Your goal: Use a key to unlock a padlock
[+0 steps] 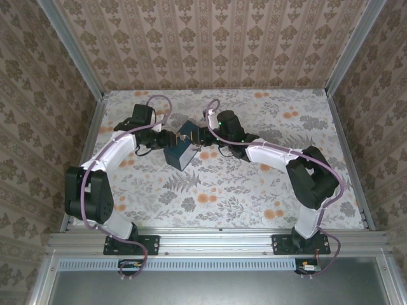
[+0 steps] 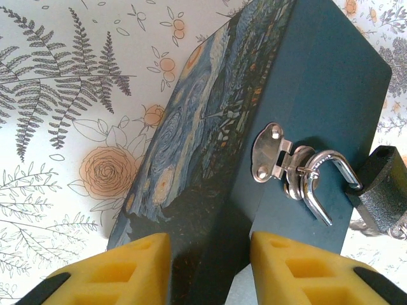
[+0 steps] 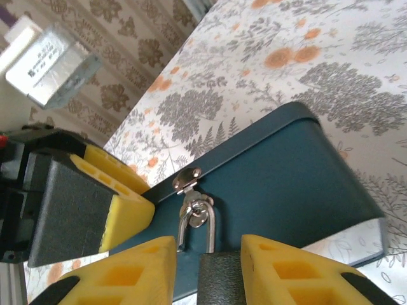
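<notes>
A dark teal box (image 1: 180,154) with a painted lid (image 2: 191,127) stands tilted on the flowered table. Its corner sits between my left gripper's (image 2: 210,254) yellow fingers, which are open around it. A silver hasp (image 2: 270,152) on the box's front carries the padlock (image 2: 381,184). Its shackle (image 2: 327,171) hangs through the hasp with one end free of the body. My right gripper (image 3: 208,254) is open around the dark padlock body (image 3: 222,279), with a gap on the left side. The key shows below the padlock.
The left gripper's finger (image 3: 121,210) lies against the box close to the hasp (image 3: 186,180). Both arms meet over the box at the table's middle back (image 1: 191,136). Patterned walls (image 1: 216,44) enclose the table on three sides.
</notes>
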Robot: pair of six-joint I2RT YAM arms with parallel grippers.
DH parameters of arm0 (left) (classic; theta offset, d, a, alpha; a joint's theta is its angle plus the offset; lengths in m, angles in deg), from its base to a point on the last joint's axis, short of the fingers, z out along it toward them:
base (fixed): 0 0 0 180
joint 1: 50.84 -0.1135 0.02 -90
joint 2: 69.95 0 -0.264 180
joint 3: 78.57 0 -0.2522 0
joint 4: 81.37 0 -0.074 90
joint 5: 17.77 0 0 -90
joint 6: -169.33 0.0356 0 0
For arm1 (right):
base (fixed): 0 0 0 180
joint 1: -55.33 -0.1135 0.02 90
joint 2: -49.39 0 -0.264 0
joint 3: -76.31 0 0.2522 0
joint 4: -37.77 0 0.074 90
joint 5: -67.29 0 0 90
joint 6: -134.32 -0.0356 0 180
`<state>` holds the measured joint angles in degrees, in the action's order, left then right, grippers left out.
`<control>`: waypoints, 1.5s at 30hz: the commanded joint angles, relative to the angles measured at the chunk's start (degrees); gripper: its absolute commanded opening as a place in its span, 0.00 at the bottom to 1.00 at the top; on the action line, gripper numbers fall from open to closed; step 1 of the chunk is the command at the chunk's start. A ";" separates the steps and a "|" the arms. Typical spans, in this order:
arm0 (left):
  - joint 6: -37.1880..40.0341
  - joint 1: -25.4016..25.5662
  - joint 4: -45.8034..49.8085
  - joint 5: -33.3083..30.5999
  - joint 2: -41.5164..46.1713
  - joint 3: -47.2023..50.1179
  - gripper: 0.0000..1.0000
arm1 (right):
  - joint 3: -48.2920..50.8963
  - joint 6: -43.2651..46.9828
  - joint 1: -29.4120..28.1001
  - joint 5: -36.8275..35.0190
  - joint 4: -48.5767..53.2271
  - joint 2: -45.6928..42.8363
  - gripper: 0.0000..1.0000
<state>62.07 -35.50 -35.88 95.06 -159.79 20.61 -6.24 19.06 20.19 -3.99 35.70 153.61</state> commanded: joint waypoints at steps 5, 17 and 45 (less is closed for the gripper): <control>1.17 0.40 1.83 -0.85 -1.76 1.06 0.36 | -1.34 3.43 0.37 -1.53 6.58 -0.07 0.39; 0.91 0.40 2.02 -1.32 -1.47 1.32 0.34 | -1.70 3.33 1.37 -0.45 8.39 -0.24 0.44; -2.61 1.53 0.78 -2.01 -1.14 2.60 0.29 | 2.00 -7.19 -0.19 5.73 0.38 0.29 0.16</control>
<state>60.45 -34.63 -38.39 94.97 -159.86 21.28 -5.13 11.28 20.85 2.06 35.41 155.39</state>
